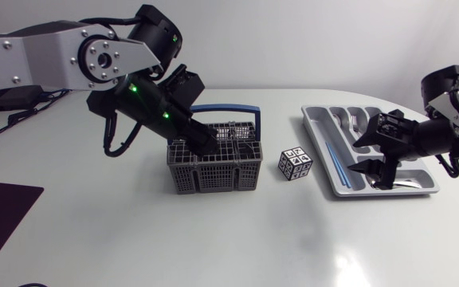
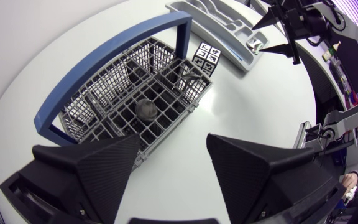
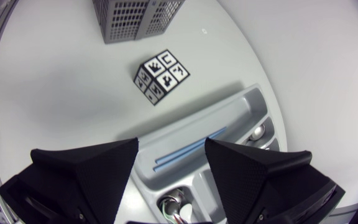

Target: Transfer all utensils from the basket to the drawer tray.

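The left gripper (image 2: 174, 152) hangs over the basket (image 2: 194, 99), fingers wide open and empty; what looks like a spoon (image 2: 146, 110) sits inside; next it must dip down and pinch it; the right gripper (image 3: 169, 165) hangs open and empty over the tray (image 3: 216, 112).

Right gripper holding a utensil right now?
No, the right gripper is open and empty, with only the drawer tray showing through the gap beneath it.
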Available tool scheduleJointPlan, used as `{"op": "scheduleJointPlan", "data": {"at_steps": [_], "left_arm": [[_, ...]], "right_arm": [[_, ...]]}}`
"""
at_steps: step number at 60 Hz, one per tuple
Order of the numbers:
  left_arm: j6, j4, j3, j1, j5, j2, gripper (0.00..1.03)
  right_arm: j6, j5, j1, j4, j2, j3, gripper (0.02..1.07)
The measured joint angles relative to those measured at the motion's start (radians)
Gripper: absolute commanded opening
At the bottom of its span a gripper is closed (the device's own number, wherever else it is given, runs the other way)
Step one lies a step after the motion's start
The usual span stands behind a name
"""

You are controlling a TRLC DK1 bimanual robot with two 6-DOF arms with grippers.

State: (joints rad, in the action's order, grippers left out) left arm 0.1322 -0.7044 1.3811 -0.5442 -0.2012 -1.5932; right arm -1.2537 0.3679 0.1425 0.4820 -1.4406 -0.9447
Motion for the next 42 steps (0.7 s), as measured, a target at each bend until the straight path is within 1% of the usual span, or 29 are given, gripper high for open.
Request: {"op": "scheduleJointPlan", "data": {"at_steps": [4, 7, 10, 24, 29, 32, 42], "left_arm": [[0.001, 0.008, -0.015, 0.0, 0.0, 0.006, 0.75], [0.003, 0.018, -0.033, 0.001, 0.0, 0.014, 0.75], [0.004, 0.026, -0.045, 0.001, 0.0, 0.02, 0.75], [0.004, 0.056, -0.097, 0.012, 0.0, 0.052, 0.75], [0.004, 0.069, -0.116, 0.012, 0.0, 0.07, 0.75], [0.005, 0.081, -0.13, 0.012, 0.0, 0.082, 0.75], [0.02, 0.107, -0.171, 0.014, 0.0, 0.103, 0.75]], "right_arm": [[0.112, -0.021, -0.069, 0.0, 0.026, 0.0, 0.84], [0.211, -0.052, -0.147, 0.0, 0.05, 0.0, 0.83], [0.277, -0.06, -0.204, 0.0, 0.063, 0.0, 0.83], [0.575, -0.208, -0.474, -0.013, 0.063, -0.053, 0.83], [0.647, -0.24, -0.532, -0.016, 0.028, -0.097, 0.82], [0.684, -0.25, -0.561, -0.018, 0.001, -0.122, 0.77], [0.762, -0.306, -0.637, -0.043, -0.078, -0.16, 0.7]]}}
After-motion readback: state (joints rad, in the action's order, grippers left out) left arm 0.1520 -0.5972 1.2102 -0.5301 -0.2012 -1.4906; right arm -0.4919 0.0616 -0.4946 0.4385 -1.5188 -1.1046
